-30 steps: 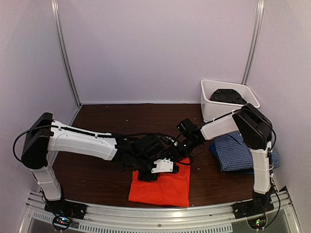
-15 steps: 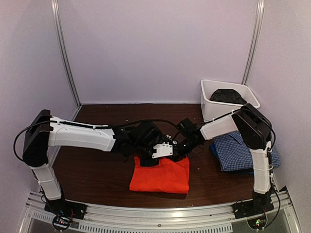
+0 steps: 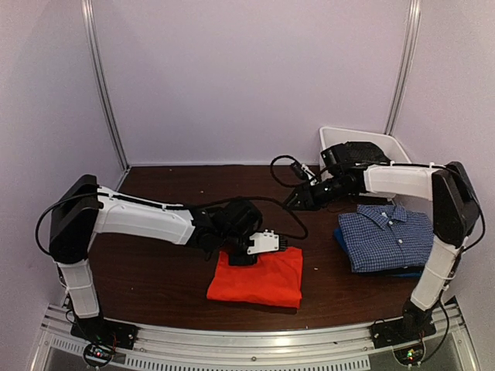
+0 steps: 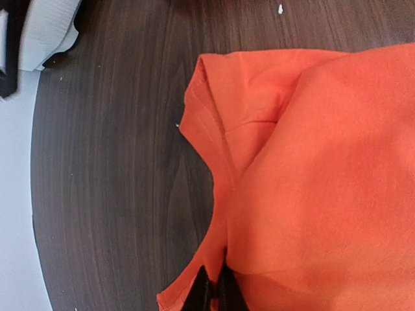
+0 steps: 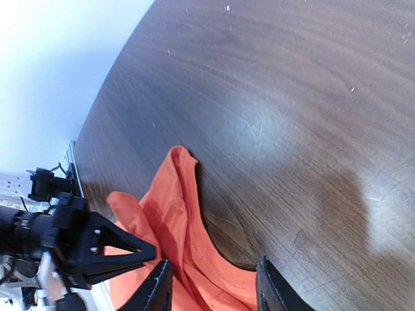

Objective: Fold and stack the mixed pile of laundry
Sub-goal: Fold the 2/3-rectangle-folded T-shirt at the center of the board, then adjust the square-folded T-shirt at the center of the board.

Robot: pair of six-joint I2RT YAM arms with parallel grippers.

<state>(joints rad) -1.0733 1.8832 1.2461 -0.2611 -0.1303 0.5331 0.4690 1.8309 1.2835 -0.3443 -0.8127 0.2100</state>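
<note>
The bright orange T-shirt (image 3: 259,282) lies folded on the dark table near the front. My left gripper (image 3: 249,249) sits at its far edge, shut on a fold of the orange cloth (image 4: 217,293). My right gripper (image 3: 294,201) hangs above the table behind the shirt, open with nothing between its fingers (image 5: 213,288). In the right wrist view the orange T-shirt (image 5: 188,220) and the left gripper's black fingers (image 5: 113,249) show below. The blue-and-white check shirt (image 3: 387,232) lies folded at the right on a blue piece (image 3: 344,246).
A white tub (image 3: 331,139) stands at the back right with a black garment (image 3: 360,152) inside. Metal frame posts (image 3: 104,85) rise at the back corners. A rail (image 3: 255,340) runs along the near table edge.
My right gripper let go of the orange T-shirt, opened, and pulled up and back toward the right. The left gripper stayed shut on the shirt's far edge, shifting slightly away.
</note>
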